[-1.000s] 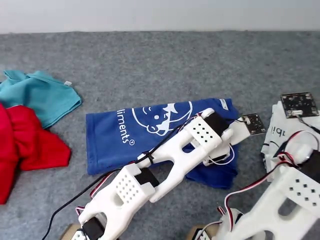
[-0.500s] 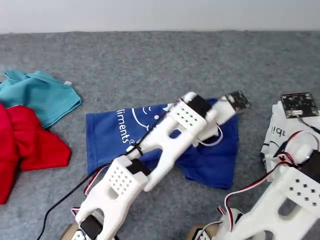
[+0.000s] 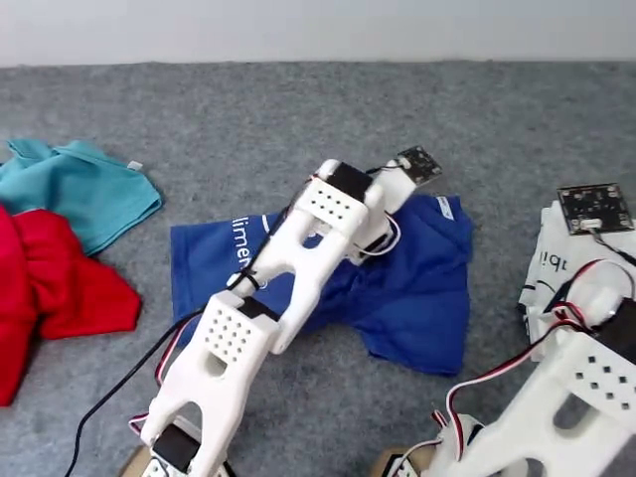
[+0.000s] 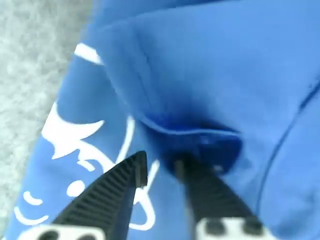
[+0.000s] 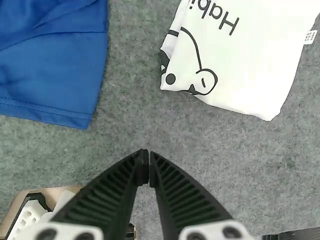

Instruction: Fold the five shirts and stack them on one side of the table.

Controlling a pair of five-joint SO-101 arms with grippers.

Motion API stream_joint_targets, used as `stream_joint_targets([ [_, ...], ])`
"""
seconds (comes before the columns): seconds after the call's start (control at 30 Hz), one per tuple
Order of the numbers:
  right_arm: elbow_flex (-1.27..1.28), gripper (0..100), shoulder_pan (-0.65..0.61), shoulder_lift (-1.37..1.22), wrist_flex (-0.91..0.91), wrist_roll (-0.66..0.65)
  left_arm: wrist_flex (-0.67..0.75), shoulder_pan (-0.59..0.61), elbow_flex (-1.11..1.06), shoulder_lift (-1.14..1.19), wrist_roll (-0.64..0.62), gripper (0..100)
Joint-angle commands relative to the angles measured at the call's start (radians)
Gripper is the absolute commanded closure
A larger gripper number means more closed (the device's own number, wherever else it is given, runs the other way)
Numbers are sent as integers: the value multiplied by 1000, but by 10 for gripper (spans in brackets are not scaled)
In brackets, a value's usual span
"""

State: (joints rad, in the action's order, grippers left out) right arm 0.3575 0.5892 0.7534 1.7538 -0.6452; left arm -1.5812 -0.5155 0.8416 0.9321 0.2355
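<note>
A blue shirt with white print lies crumpled at the table's middle. My left gripper is over its middle, partly open around a bunched fold of the blue cloth. A folded white shirt with black print lies at the right edge; it is also in the right wrist view. My right gripper hangs shut and empty above bare grey table, between the blue shirt's hem and the white shirt. A teal shirt and a red shirt lie unfolded at the left edge.
The grey table has free room along the back and in front of the blue shirt. The left arm stretches diagonally over the blue shirt. The right arm stands at the front right, next to the white shirt.
My left arm has swung back and to the left, moving over the blue cloth; the shirt's right part is less covered. The right arm has stayed still.
</note>
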Motion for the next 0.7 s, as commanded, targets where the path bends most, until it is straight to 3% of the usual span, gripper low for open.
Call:
stream_joint_targets([
  [0.0,-2,980,5,16,35,0,-2,37,48,-61,-8,794],
  [0.23,-2,980,5,16,33,0,-172,-2,206,-161,-6,794],
  [0.53,-2,980,8,16,35,0,-170,-114,137,-169,-8,794],
  [0.67,-2,980,8,16,35,0,-160,-95,117,-92,-8,795],
])
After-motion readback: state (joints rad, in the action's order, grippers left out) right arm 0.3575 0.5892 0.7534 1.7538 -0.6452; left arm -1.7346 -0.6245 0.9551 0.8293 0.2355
